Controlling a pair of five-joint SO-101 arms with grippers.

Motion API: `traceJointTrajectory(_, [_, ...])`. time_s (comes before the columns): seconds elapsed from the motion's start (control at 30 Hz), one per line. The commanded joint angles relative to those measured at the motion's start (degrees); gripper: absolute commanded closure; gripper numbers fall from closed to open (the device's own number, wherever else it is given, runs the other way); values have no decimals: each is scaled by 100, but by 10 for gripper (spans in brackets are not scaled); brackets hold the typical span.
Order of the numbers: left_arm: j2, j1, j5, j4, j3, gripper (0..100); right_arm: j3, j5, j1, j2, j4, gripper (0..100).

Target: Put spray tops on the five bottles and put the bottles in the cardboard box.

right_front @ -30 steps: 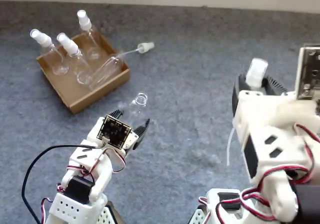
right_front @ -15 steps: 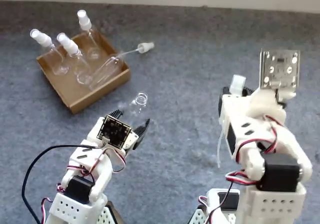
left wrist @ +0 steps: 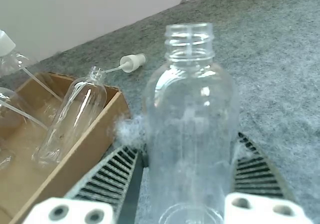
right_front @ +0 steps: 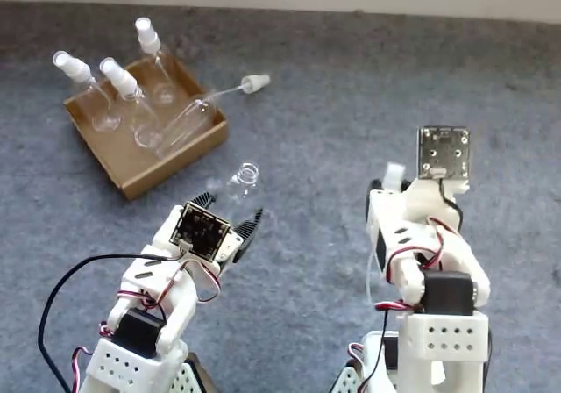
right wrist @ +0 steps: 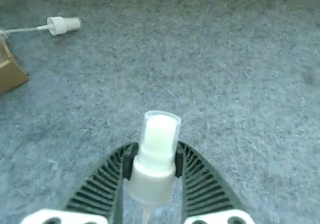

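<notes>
In the high view, a shallow brown cardboard box point(right_front: 180, 158) sits on the grey felt-like surface point(right_front: 351, 86). Three clear plastic bottles with white spray tops point(right_front: 117, 73) stand upright in the box, so that share of the task looks finished. A fourth clear bottle point(right_front: 182, 123) lies tilted in the box with its neck over the rim. A loose white spray top point(right_front: 255, 82) rests on the surface just beyond it, its thin tube running toward that neck, so this bottle is boxed but not capped. Nearer the arms, the left arm's fingers point(right_front: 249, 225) are clamped on the fifth clear, uncapped bottle point(right_front: 245, 179). The right arm, well apart from it, carries a white spray top with a long dip tube point(right_front: 394, 175). In the left wrist view, the ribbed fingers point(left wrist: 112, 171) press on both sides of the fifth bottle point(left wrist: 190, 124). Its threaded neck is open and empty. Beyond it are the box wall point(left wrist: 85, 149), the lying bottle point(left wrist: 70, 116) and the loose top point(left wrist: 132, 62). Whether that top's tube reaches inside the neck cannot be told. In the right wrist view, the right arm's fingers point(right wrist: 107, 176) grip the collar of the spray top point(right wrist: 155, 154) tightly, with its nozzle pointing outward above bare surface. The loose top point(right wrist: 62, 25) and a corner of the box point(right wrist: 10, 76) lie far off. What appears to remain is joining the held top to the held bottle, boxing that bottle, and seating the last top on the lying bottle.
</notes>
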Motion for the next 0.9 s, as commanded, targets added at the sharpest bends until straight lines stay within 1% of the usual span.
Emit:
traceJointTrajectory(0.0, [-22,57,62,9,127,881,321,62,-189,-75,-664,989])
traceJointTrajectory(0.2, [-22,57,62,9,127,881,716,26,-1033,-75,-1086,989])
traceJointTrajectory(0.37, [-31,48,62,9,127,881,1015,26,-1508,-75,-1938,989])
traceJointTrajectory(0.5, [-31,66,62,9,127,881,1297,26,-1648,-75,-2413,989])
traceJointTrajectory(0.7, [-31,127,62,9,127,881,1323,26,-1701,-92,-2774,989])
traceJointTrajectory(0.8, [-22,514,62,70,127,881,1270,18,-1701,-101,-2888,990])
traceJointTrajectory(0.87, [-22,892,62,343,127,881,1147,18,-1701,-101,-2985,992])
